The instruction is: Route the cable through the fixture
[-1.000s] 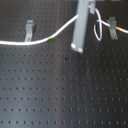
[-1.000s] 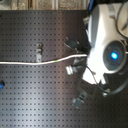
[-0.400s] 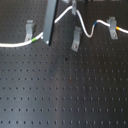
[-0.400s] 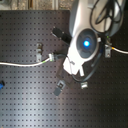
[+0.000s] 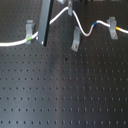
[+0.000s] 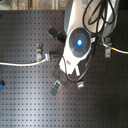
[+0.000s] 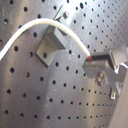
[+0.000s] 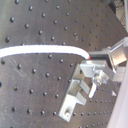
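Jaws appear pinched on the cable (image 7: 37, 26): in both wrist views the white cord arcs over the perforated board (image 7: 30, 95) and ends right at the tip of a grey gripper finger (image 7: 102, 58), where a small red-orange mark shows. Only 1 finger is plainly visible, so the grip is judged from the cord ending at that tip.

In the first wrist view the cable passes in front of an angled metal bracket (image 7: 50, 44); whether it touches the bracket cannot be told. In the second wrist view another bracket (image 8: 80, 92) sits up and to the left of the fingertip, with the cord passing in front of it.

In the first exterior view the cable enters from the first exterior view's left, passes a green band at 1 clip (image 5: 31, 31), rises toward the gripper (image 5: 68, 8), then dips beside a middle clip (image 5: 76, 39) and reaches a clip (image 5: 113, 25) with a yellow band.
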